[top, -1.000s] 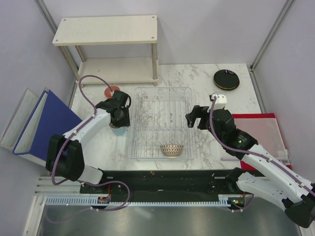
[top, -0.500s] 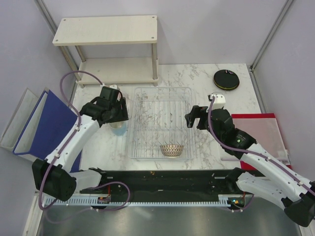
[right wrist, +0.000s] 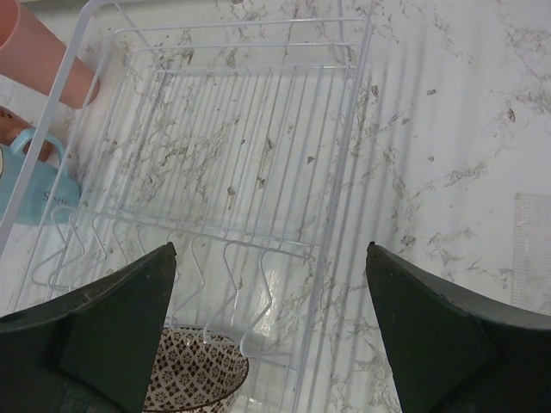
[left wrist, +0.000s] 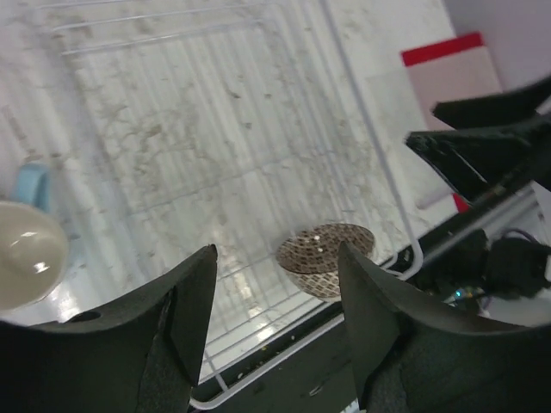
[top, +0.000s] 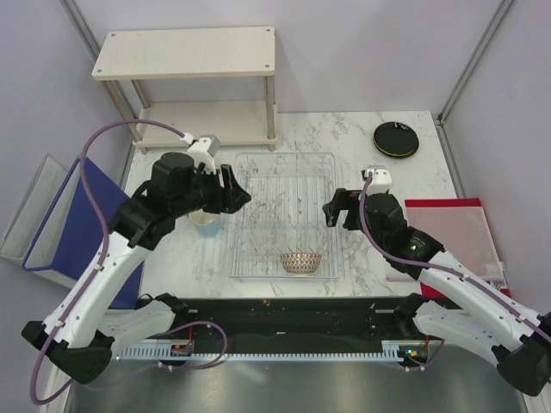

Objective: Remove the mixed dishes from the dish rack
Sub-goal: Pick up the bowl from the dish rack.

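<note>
The dish rack [top: 284, 156] lies in the middle of the table. In it I see only a net-patterned beige bowl [top: 300, 261], near its front edge. The left wrist view looks down on the bowl [left wrist: 325, 256] and the rack [left wrist: 258, 172]. My left gripper [top: 239, 195] hangs open and empty over the rack's left side. A light blue cup [top: 207, 225] stands on the table just left of the rack. My right gripper [top: 331, 209] is open and empty above the rack's right rim. Its view shows the bowl [right wrist: 194, 379], the blue cup [right wrist: 26, 181] and a salmon pink cup [right wrist: 39, 52]. A black plate [top: 395, 139] sits at the back right.
A two-tier beige wooden shelf [top: 185, 52] stands at the back left. A blue binder [top: 82, 215] leans at the left edge. A red and pink flat folder [top: 452, 228] lies at the right. The black base rail [top: 284, 314] runs along the near edge.
My left gripper has opened and let go of the light blue cup beside the rack, then risen and swung right over the rack's left side. The right arm has barely moved.
</note>
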`<state>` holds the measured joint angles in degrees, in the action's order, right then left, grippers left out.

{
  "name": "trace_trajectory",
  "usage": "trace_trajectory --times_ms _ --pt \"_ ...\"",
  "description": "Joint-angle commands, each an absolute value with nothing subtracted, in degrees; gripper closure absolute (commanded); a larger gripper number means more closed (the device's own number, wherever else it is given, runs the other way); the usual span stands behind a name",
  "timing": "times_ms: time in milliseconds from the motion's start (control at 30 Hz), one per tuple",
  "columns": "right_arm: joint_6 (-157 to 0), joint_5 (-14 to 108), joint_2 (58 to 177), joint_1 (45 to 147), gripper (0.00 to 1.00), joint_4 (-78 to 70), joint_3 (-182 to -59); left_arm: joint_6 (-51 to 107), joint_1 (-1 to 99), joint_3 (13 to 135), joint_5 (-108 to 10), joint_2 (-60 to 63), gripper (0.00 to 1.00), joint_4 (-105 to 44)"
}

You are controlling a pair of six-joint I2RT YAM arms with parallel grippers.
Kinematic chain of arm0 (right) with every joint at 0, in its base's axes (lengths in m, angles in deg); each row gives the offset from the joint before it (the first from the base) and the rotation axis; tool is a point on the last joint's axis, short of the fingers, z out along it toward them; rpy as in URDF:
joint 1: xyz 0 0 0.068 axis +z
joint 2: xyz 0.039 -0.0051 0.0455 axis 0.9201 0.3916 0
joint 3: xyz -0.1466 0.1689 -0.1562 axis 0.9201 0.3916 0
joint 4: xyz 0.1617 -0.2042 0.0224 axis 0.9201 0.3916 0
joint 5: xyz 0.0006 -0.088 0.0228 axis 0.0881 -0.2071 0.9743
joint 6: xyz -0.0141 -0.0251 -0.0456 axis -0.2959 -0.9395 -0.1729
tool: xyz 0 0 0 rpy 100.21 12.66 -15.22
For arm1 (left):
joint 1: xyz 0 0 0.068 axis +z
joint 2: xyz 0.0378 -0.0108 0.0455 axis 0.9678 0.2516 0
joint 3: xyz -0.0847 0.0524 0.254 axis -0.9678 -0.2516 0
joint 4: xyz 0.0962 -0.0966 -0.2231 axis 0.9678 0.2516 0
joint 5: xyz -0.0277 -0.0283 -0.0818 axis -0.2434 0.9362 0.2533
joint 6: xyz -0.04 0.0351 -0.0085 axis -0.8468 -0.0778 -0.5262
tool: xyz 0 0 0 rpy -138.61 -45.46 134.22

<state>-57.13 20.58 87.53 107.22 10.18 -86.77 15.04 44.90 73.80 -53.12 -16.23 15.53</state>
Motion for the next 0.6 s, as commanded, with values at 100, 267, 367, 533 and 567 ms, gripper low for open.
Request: trace_trajectory --times_ms 100,267,367,533,567 --pt "-59.6 22.1 83.4 107.4 0.02 9.6 -88.1 27.2 37.4 67.8 -22.2 -12.7 0.35 6.2" --pt "-60.1 18.8 81.6 107.4 0.02 9.8 -89.3 36.2 28.7 65.0 -23.5 -8.1 0.35 3.7" --pt "-60.3 19.1 81.3 107.3 0.02 10.0 -89.8 40.7 27.1 61.1 -21.9 -7.9 0.34 -2.1" --pt "-60.2 19.4 80.6 107.4 0.02 10.1 -89.0 47.3 27.0 57.3 -19.5 -6.2 0.34 -8.4" --pt "-60.2 19.3 80.4 107.4 0.02 10.0 -88.8 48.1 27.1 57.1 -19.8 -4.9 0.33 -9.2"
